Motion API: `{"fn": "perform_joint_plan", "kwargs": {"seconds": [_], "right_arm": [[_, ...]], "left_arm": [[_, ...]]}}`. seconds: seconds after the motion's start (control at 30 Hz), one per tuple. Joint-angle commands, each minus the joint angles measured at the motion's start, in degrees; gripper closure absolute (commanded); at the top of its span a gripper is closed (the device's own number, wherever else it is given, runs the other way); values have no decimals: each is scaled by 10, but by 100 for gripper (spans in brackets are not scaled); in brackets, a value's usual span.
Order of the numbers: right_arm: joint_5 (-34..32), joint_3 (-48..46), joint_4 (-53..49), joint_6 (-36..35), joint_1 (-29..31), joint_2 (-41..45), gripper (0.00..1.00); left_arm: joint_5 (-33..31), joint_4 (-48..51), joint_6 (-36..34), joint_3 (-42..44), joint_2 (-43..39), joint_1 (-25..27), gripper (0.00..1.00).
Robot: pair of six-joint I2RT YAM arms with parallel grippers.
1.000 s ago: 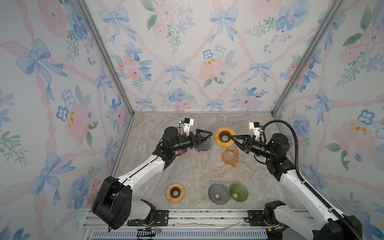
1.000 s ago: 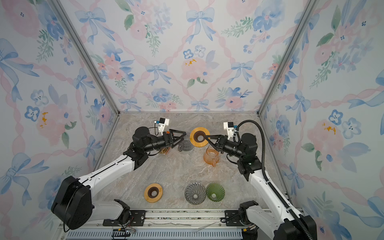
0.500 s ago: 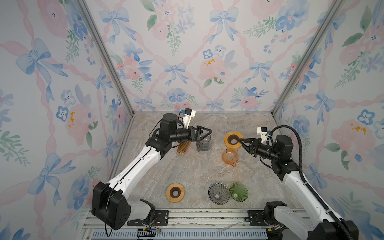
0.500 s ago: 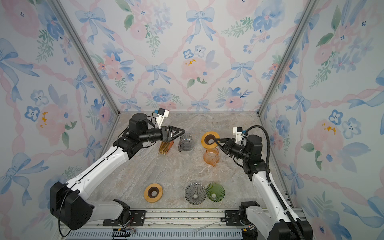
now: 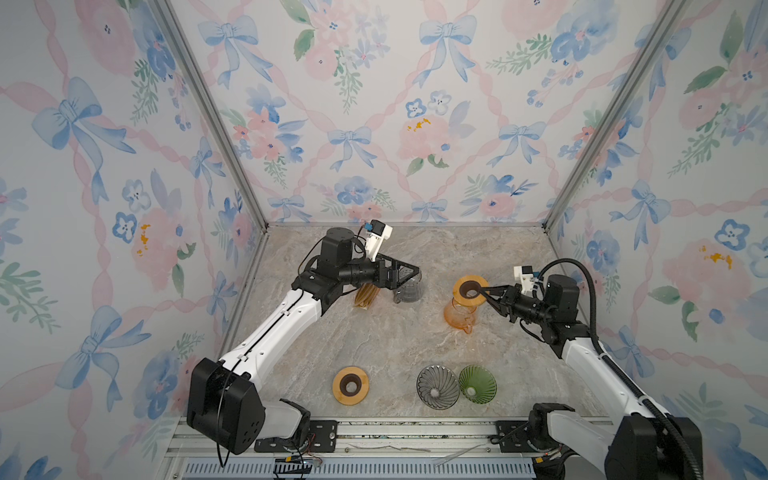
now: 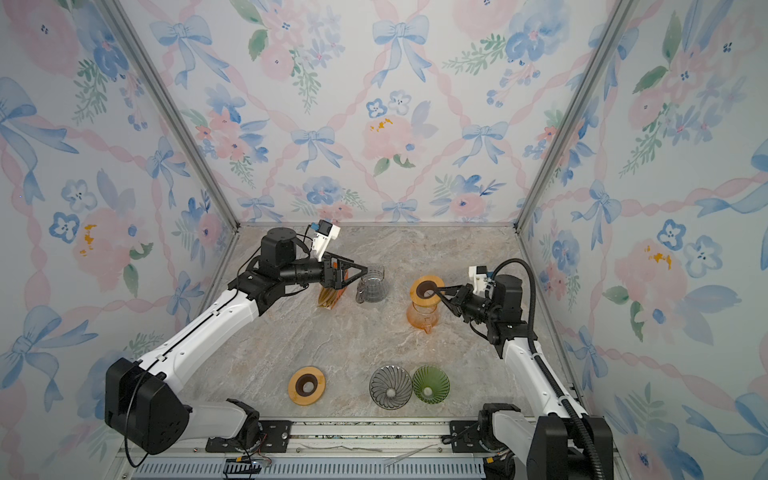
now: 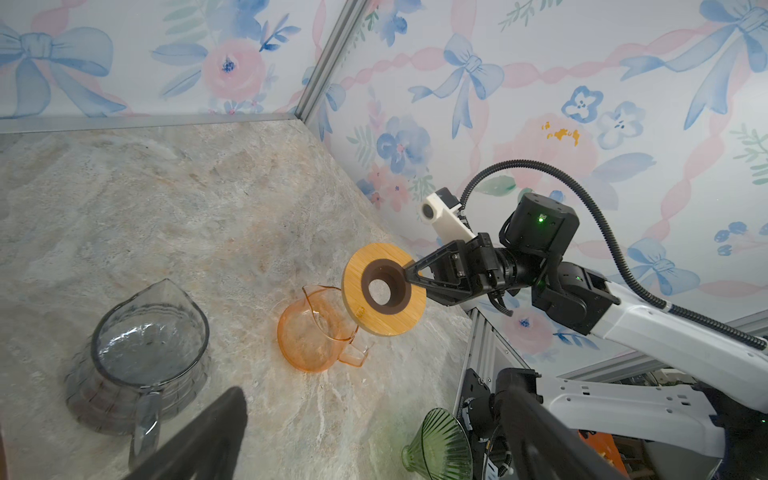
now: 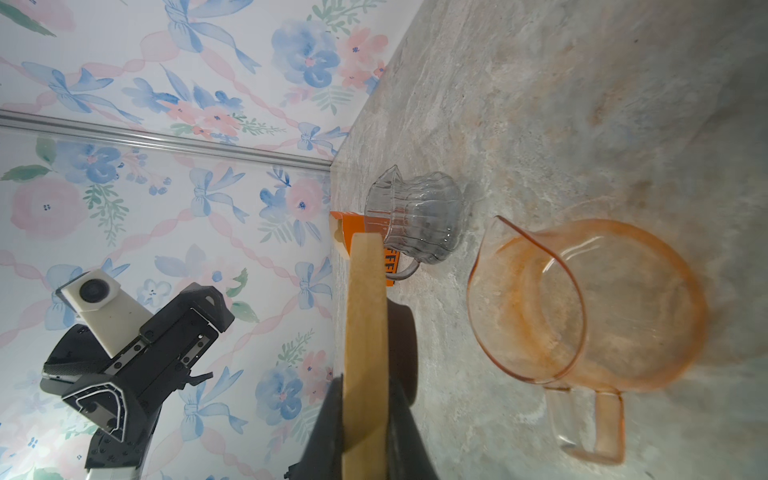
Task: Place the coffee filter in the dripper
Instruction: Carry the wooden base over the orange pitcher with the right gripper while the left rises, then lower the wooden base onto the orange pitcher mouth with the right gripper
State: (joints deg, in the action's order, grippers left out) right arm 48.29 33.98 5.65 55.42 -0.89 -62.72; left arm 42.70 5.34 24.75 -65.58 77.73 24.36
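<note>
Your right end effector (image 5: 483,292) is clenched on the edge of one wooden ring (image 5: 460,286), holding it tilted in the air over the orange server (image 5: 457,318) towards the right edge of the surface (image 5: 374,332). Your left end effector (image 5: 411,274) is released and grasps nothing; it hangs over the grey server (image 5: 409,293) towards the back middle. Count two servers, two wooden rings and two drippers. The second wooden ring (image 5: 338,386) lies by the front edge, with the grey dripper (image 5: 436,386) and green dripper (image 5: 477,384) touching side by side to its right. The coffee filter pack (image 5: 365,296) stands just left of the grey server, half hidden under your left arm in both top views. In the right wrist view the grey server and the held ring cover most of it, and its lettering is cut off.
</note>
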Motion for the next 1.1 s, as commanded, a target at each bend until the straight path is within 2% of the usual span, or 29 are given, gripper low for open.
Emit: {"fn": "perform_joint_plan", "kwargs": {"seconds": [0.0,0.3,0.73,1.07], "right_arm": [[15,-17,49,-4,-4,-19,88],[12,-27,79,-7,-8,-61,88],[9,-29,98,-10,-11,-95,87],[9,-35,114,-12,-11,-122,87]], "left_arm": [[-5,6,-38,14,-26,-7,2],[-33,28,-65,21,-41,-10,2],[-15,28,-59,19,-36,-10,2],[-36,28,-69,25,-48,-10,2]]}}
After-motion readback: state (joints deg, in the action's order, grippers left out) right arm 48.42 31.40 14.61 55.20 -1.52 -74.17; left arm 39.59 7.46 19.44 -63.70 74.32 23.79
